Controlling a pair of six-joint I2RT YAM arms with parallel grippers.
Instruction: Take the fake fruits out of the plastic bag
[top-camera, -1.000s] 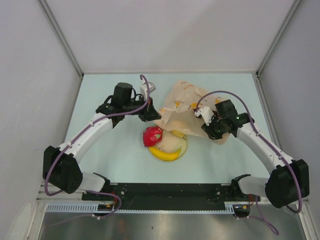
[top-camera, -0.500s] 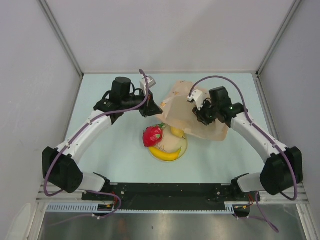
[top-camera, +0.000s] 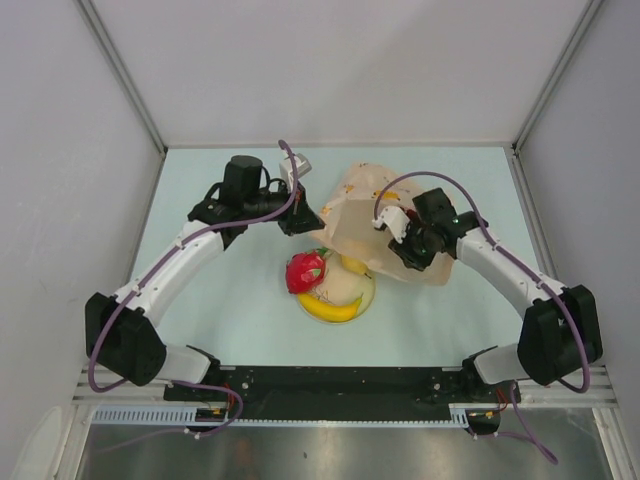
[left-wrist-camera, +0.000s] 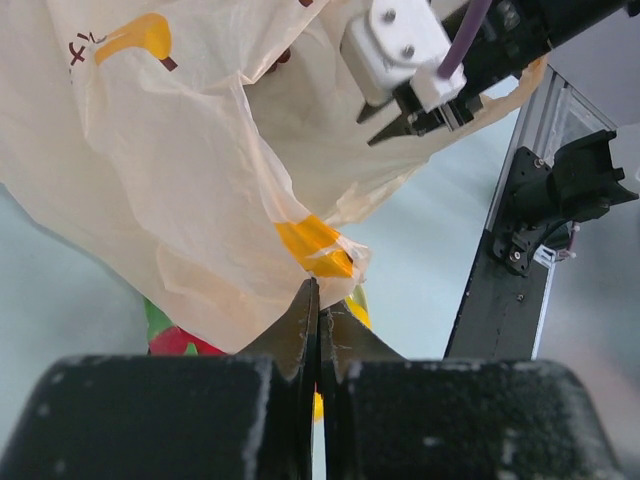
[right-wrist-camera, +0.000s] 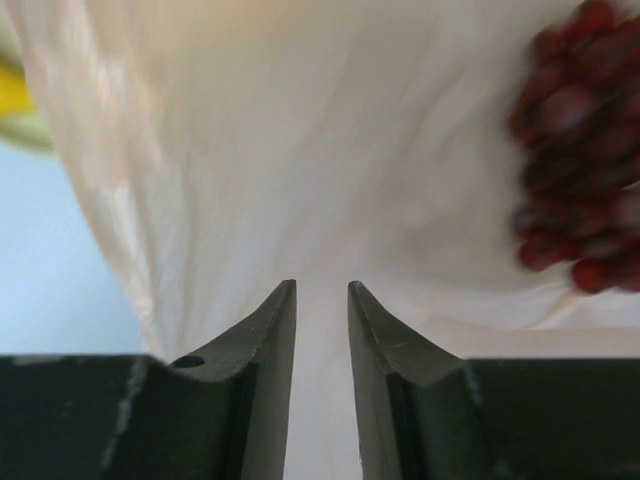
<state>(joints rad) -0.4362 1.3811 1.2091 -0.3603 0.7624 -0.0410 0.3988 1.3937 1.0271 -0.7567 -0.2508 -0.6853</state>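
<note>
As grapes (right-wrist-camera: 575, 150) blur inside the bag (right-wrist-camera: 300, 130), left gripper seemingly clamps it.

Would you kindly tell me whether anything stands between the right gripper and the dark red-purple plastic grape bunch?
No. The thin, pale peach translucent plastic bag hangs beyond the right gripper, its film showing through the gap between the jaws. The dark red-purple grape bunch shows up and right, apparently on that film.

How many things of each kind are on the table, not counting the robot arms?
banana: 1
red fruit: 1
yellow round fruit: 1
grape bunch: 1
plate: 1
plastic bag: 1
Total: 6
</note>
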